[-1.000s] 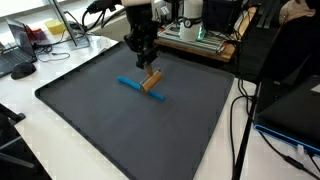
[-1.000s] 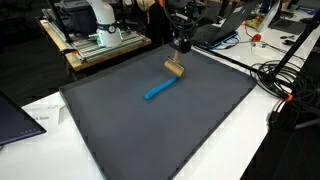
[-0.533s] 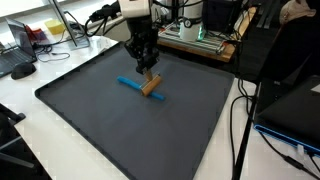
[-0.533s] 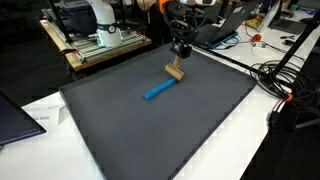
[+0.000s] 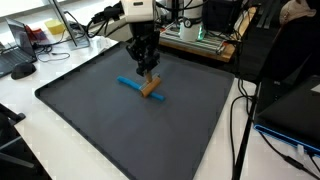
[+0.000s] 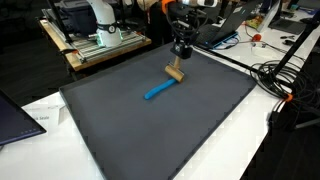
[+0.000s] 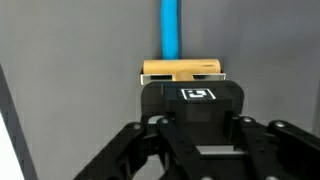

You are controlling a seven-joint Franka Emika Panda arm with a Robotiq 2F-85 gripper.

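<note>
My gripper (image 5: 147, 66) (image 6: 181, 52) hangs over the far part of the dark mat (image 5: 120, 125) (image 6: 150, 130), shut on the upper end of a small wooden roller (image 5: 150, 86) (image 6: 174, 72). The roller slants down to the mat and crosses the middle of a blue stick (image 5: 128, 83) (image 6: 158, 91) that lies flat there. In the wrist view the wooden roller (image 7: 182, 70) shows just beyond the black gripper (image 7: 184, 86), and the blue stick (image 7: 171, 30) runs away from it toward the top edge. The fingertips themselves are hidden by the gripper body.
The mat covers most of a white table (image 5: 60, 60) (image 6: 250, 150). Electronics and a wooden shelf (image 5: 200, 40) (image 6: 100, 45) stand behind it. Cables (image 5: 240, 130) (image 6: 275, 80) hang along one side. A laptop (image 6: 15, 115) lies near a corner.
The gripper has come down slightly with the wooden roller, which now leans lower over the blue stick. The blue stick has not moved.
</note>
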